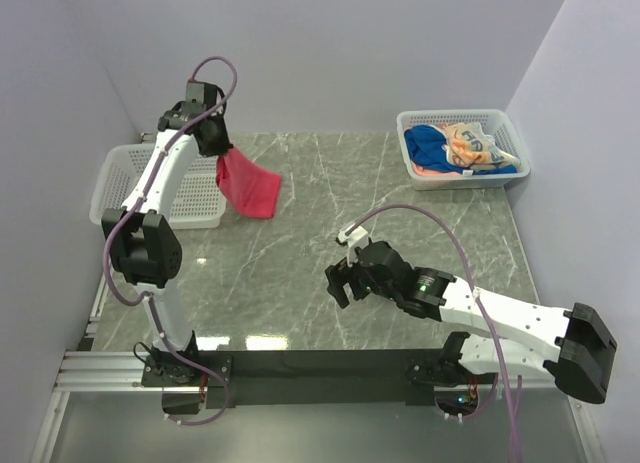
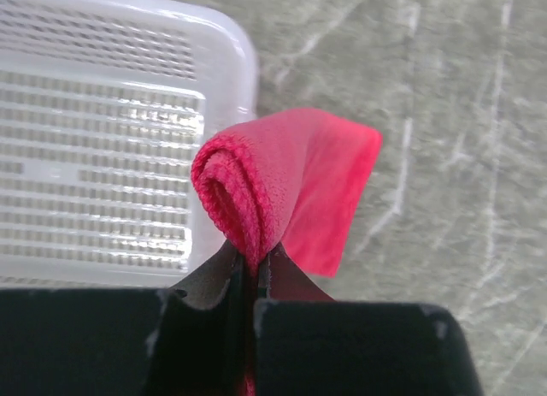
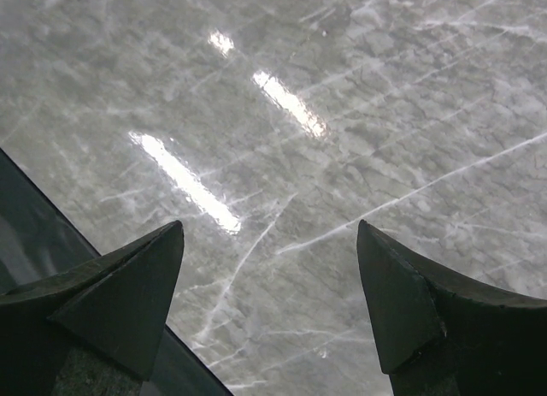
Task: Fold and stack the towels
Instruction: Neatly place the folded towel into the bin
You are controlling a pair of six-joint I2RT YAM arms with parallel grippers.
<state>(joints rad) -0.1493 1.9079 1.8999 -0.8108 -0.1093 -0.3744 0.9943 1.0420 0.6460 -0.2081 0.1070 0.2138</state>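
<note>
1 pink-red towel hangs pinched in the left claw beside a white basket (right claw spread wide).

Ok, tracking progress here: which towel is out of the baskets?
The pink-red towel, pinched in the left gripper; blue towel and printed towel sit in the right basket.

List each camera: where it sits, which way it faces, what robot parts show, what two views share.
Top external: above and behind the bases, looking down at the marble table; both arms show.
Left wrist: on that arm, facing down past the left pincer, shut on the pink-red towel, beside a white mesh basket.
Right wrist: on that arm, facing down at the table through the open right pincer.
Shared: top and left wrist show towel and basket.
</note>
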